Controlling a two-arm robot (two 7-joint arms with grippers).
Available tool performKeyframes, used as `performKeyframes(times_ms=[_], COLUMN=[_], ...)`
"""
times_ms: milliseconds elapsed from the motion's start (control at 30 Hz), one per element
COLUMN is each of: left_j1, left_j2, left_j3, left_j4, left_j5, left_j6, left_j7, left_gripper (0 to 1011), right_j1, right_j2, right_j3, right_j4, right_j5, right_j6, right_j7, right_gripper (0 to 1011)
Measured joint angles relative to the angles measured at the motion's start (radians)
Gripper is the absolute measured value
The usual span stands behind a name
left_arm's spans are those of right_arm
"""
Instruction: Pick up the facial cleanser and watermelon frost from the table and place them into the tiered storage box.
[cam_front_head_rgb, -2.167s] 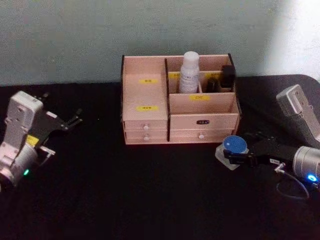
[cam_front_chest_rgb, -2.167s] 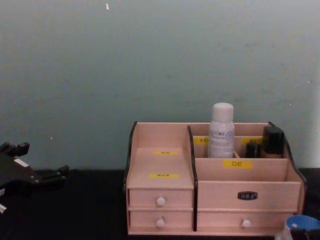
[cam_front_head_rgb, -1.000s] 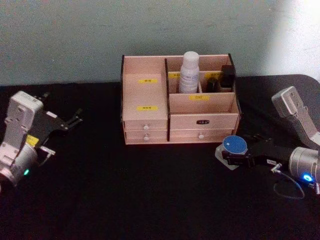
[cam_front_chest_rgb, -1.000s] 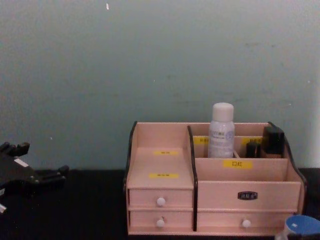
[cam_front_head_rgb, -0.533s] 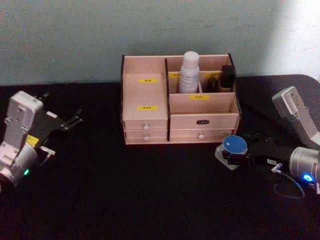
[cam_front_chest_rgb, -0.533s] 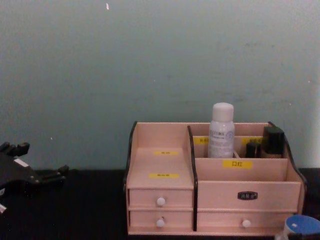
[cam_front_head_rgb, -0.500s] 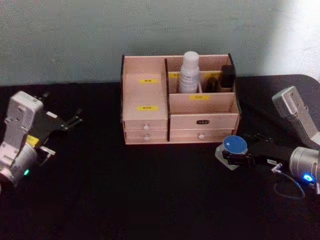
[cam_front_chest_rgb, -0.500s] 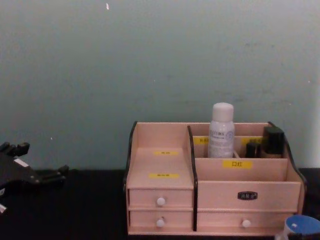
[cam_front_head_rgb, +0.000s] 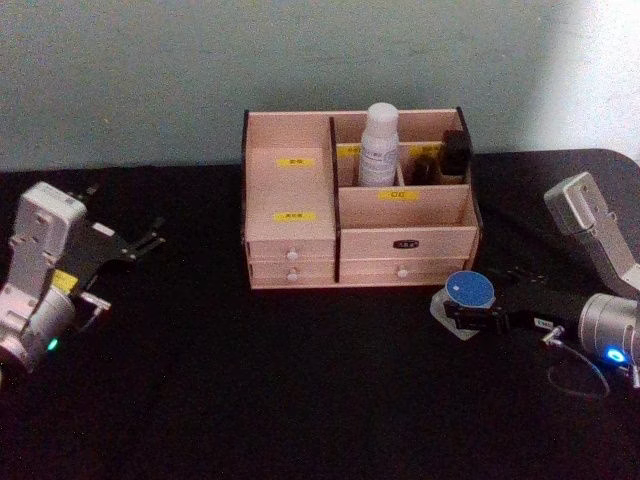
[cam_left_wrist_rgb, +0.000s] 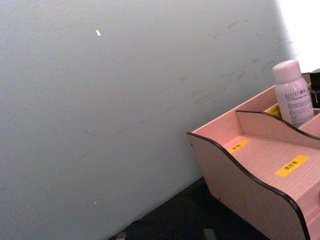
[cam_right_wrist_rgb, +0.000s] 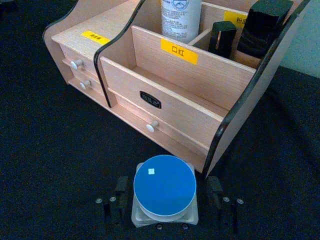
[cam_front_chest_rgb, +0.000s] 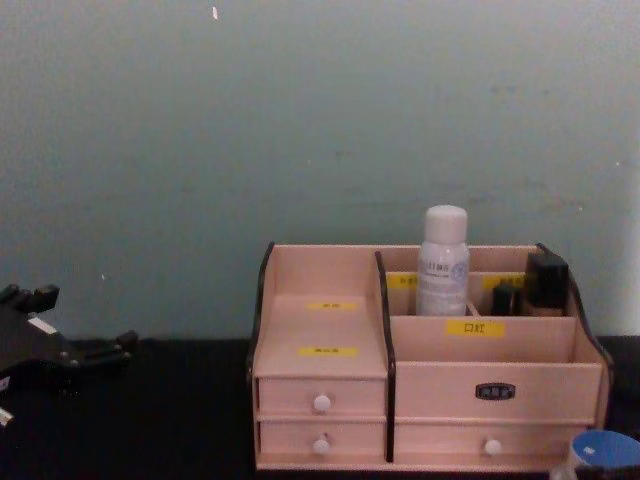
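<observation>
Centre of the head view sits the tiered storage box (cam_front_head_rgb: 300, 190), made of pale pink wood with dark edges, yellow labels and small white-knobbed drawers along its front. It stands on the black surface (cam_front_head_rgb: 300, 400) against a pale grey-green wall (cam_front_head_rgb: 150, 70).

Upright in one of the box's rear compartments is a white cylindrical bottle (cam_front_head_rgb: 379, 145) with a rounded cap. To its right in the frame, two black blocky containers (cam_front_head_rgb: 455, 155) occupy the rear corner compartment.

Down at the lower right of the head view is the action: a small clear square-based jar with a round blue lid (cam_front_head_rgb: 469, 290) rests on the surface, just in front of the box's right-hand corner and not touching it. The right gripper (cam_right_wrist_rgb: 167, 195) is down at surface level with its jaws apart, one finger on either side of the jar. The right wrist view shows a thin gap on each side, so nothing is clamped.

Over at the left edge of the head view, the left gripper (cam_front_head_rgb: 125, 215) hangs above the surface — jaws spread and empty, well apart from the box.
</observation>
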Motion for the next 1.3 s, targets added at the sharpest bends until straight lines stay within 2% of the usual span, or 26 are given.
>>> performKeyframes(times_ms=[200, 333, 567, 633, 1300], left_j1=[0.0, 0.0, 0.0, 0.0, 0.0], left_j2=[0.0, 0.0, 0.0, 0.0, 0.0], left_j3=[0.0, 0.0, 0.0, 0.0, 0.0], left_j4=[0.0, 0.0, 0.0, 0.0, 0.0], left_j5=[0.0, 0.0, 0.0, 0.0, 0.0], left_j6=[0.0, 0.0, 0.0, 0.0, 0.0], left_j7=[0.0, 0.0, 0.0, 0.0, 0.0], left_gripper=[1001, 1001, 1001, 1001, 1001], right_j1=[0.0, 0.0, 0.0, 0.0, 0.0], right_j2=[0.0, 0.0, 0.0, 0.0, 0.0], right_j3=[0.0, 0.0, 0.0, 0.0, 0.0], right_j4=[0.0, 0.0, 0.0, 0.0, 0.0], right_j5=[0.0, 0.0, 0.001, 0.001, 0.001], right_j6=[0.0, 0.0, 0.0, 0.0, 0.0], right_j7=[0.0, 0.0, 0.0, 0.0, 0.0], right_gripper=[1004, 941, 750, 728, 723])
